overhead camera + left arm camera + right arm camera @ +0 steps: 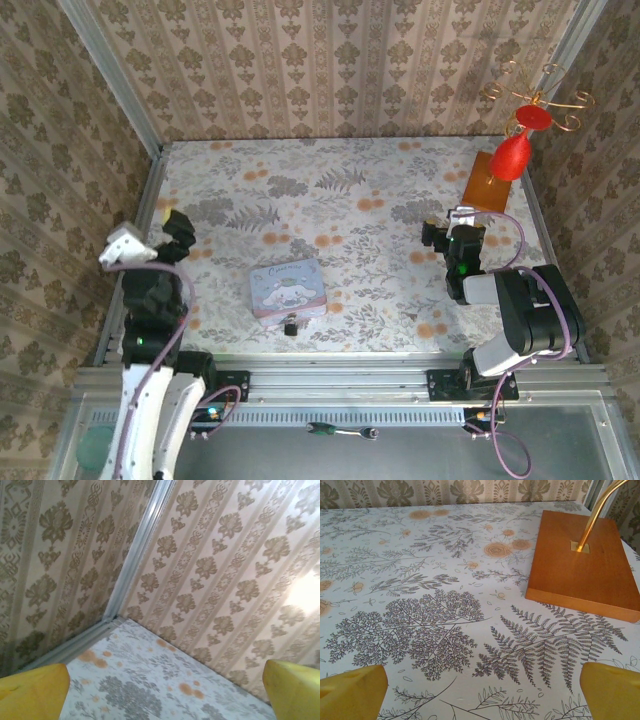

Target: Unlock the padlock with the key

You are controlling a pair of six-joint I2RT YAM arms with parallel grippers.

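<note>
Dark-bodied and tiny, the padlock [291, 324] lies on the flower-printed tabletop [380, 190] close to its near edge, a little left of the middle. It is just beside the near side of a pastel cartoon tin box [288, 287], and it is too small in the overhead view to tell how its shackle stands or whether it touches the tin. The tin lies flat, slightly skewed to the tabletop's edges, well apart from both arms. The left pincer [165, 695] is raised by the left edge of the tabletop and looks toward the far left corner, where two patterned walls [225, 555] meet along a metal post. Its yellow fingertips [32, 692] sit at the bottom corners of the left wrist view, spread wide with nothing between them but tabletop and wall. The right pincer [482, 692] is near the right edge, low over the printed ferns, and its yellow fingertips [612, 690] are likewise spread wide and hold nothing. Beyond it, in the far right corner of the tabletop, stands a flat wooden base [582, 567] with a brass stem [597, 512] rising from it. In the overhead view a red ornament [515, 150] hangs over that base beneath curled golden wire.
</note>
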